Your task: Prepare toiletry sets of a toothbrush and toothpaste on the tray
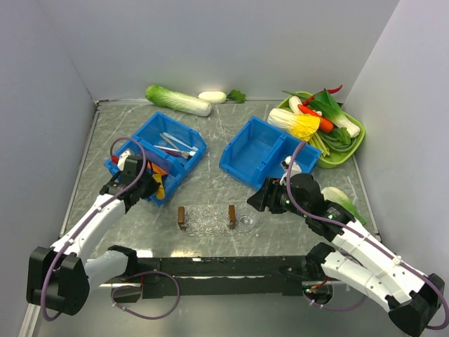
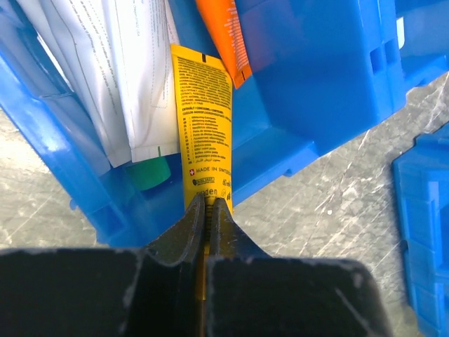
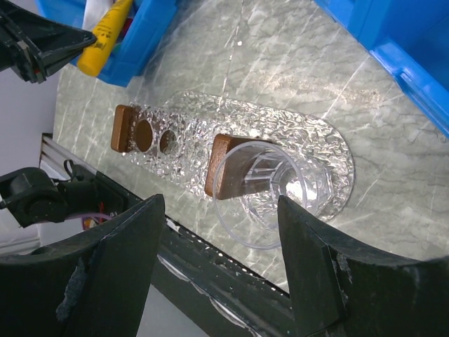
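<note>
Overhead, I see left pincer [image 1: 150, 185] at the near end of a blue bin [image 1: 184, 133], tray [image 1: 207, 220] just left of right pincer [image 1: 254, 201] on the worktop [image 1: 217, 130], left wrist, clenched on yellow toothpaste tube [image 2: 207, 119], right wrist, released, tray beneath its tips.

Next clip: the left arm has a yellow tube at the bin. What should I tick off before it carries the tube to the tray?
1. Grip: left gripper shut on yellow tube: ok.
2. Tube out of blue bin: not ok, its far end lies among other tubes.
3. Tray free of tubes and brushes: ok.
4. Right gripper away from the tray: not ok, it hangs open at the clear cup.
5. Toothbrushes on hand in the bin: ok.
6. Grip firm enough to lift: cannot tell.
</note>
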Controlling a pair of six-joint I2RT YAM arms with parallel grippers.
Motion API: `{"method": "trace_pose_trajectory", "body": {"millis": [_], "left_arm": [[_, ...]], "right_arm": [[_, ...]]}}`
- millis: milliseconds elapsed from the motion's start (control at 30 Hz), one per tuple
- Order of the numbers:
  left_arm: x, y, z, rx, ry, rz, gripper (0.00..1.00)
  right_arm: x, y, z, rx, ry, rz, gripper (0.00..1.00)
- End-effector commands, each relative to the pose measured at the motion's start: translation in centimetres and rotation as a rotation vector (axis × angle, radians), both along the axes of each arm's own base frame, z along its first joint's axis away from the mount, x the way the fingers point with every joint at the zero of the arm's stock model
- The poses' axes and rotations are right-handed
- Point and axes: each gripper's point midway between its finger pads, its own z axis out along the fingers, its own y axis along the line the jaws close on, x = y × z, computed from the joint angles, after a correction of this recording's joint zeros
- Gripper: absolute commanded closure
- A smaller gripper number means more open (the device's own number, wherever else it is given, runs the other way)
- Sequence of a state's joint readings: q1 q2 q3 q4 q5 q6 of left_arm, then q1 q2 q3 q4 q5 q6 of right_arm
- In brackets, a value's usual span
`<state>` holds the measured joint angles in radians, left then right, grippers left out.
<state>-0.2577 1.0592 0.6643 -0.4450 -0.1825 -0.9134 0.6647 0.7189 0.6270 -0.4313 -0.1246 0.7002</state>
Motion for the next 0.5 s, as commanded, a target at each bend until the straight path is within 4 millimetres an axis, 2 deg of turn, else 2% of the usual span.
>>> {"method": "trace_pose_trajectory", "body": {"millis": [0,200,467], "left_arm": [[0.3,0.3,1.6,0.031,-0.055,-0.027,0.99],[0.6,-1.0,3.4,0.000,-0.122,-0.120,0.99],[0.5,0.0,5.6,0.048,-0.150,-0.095,0.99]], "right_arm": [[0.2,-0.1,0.6,0.014,-0.029,-0.009,0.27],[0.1,-0.1,0.6,0.014,-0.026,-0.006,0.27],[0.1,-0.1,0.5,0.016,-0.027,-0.007,0.27]]}}
